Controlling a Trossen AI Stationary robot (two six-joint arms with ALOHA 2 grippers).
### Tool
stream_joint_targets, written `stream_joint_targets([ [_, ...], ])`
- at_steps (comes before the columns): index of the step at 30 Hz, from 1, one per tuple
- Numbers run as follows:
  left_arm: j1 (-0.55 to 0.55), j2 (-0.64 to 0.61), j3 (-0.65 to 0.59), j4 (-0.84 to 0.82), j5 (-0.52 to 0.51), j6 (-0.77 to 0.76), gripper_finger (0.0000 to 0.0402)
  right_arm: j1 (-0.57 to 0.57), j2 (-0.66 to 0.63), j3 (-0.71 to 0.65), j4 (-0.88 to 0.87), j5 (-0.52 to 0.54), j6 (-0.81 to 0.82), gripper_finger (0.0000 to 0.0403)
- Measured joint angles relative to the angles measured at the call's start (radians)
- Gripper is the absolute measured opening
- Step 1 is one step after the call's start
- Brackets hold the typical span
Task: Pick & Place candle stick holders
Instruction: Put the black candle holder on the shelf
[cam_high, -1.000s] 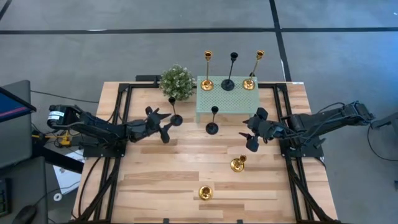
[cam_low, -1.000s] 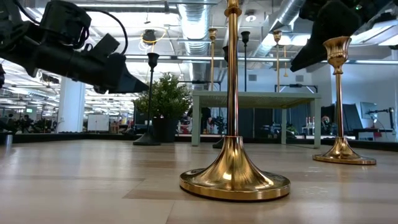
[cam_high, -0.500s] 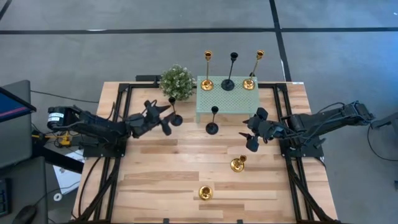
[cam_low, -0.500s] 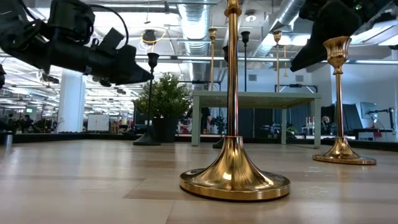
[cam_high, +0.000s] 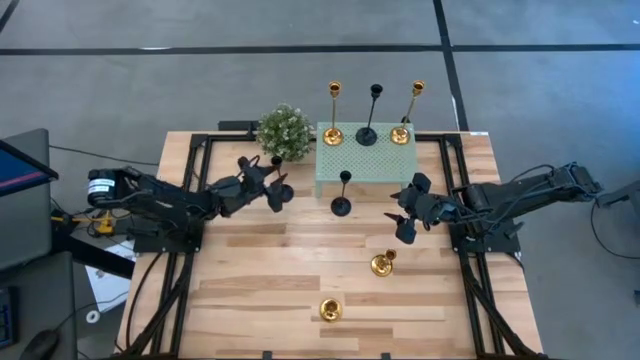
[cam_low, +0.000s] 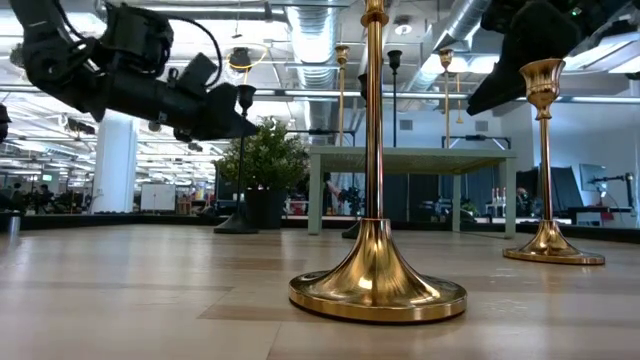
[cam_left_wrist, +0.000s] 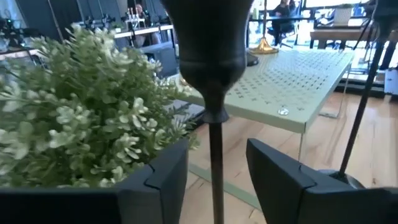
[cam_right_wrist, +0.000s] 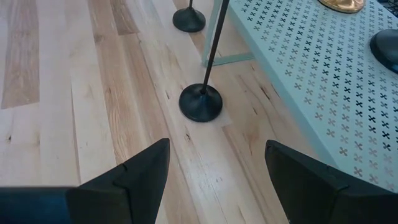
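Observation:
A matte black candle stick holder (cam_high: 282, 190) stands on its round base on the table beside the plant. In the left wrist view its stem (cam_left_wrist: 216, 168) runs up between my left gripper's two fingers, with its cup (cam_left_wrist: 211, 37) above them. My left gripper (cam_high: 276, 183) is open, with a finger on each side of the stem and a gap showing on both sides. A second black holder (cam_high: 341, 206) stands in front of the mint stand. Two gold holders (cam_high: 382, 264) (cam_high: 331, 309) stand nearer the front edge. My right gripper (cam_high: 402, 216) is open and empty, right of the second black holder.
The round green plant (cam_high: 284, 130) stands just beyond my left gripper. The mint green perforated stand (cam_high: 366, 160) carries two gold holders (cam_high: 333, 134) (cam_high: 400, 134) and one black holder (cam_high: 367, 134). Bare wood lies at the table's front left.
My left gripper has gone toward the table's far edge and to the right, rising a little, up to the black holder beside the plant. Its open fingers now stand on either side of the stem. The holder has kept its place.

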Motion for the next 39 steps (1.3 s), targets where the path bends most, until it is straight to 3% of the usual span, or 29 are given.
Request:
stream_joint_targets([
  [6,0.001,0.062,0.04,0.007,0.002,0.0,0.0108,0.0,0.0,0.0,0.0,0.0,0.0,0.0255],
  [16,-0.029,0.062,0.039,0.006,0.0,-0.002,0.0012,0.001,0.0,0.0,-0.001,0.0,0.0,0.0255],
  [22,-0.072,0.059,0.039,0.002,-0.03,0.023,0.001,0.001,0.0,0.0,-0.002,0.0,0.0,0.0255],
  [27,-0.147,-0.027,0.04,-0.032,-0.107,0.066,0.001,0.001,0.0,0.0,-0.005,-0.001,0.0,0.0255],
  [33,-0.2,-0.189,0.051,-0.065,-0.041,0.066,0.001,0.002,0.0,0.0,-0.018,-0.031,0.0,0.0255],
  [39,-0.203,-0.28,0.223,-0.354,-0.04,0.165,0.001,0.002,0.0,0.0,-0.047,-0.031,0.0,0.0255],
])
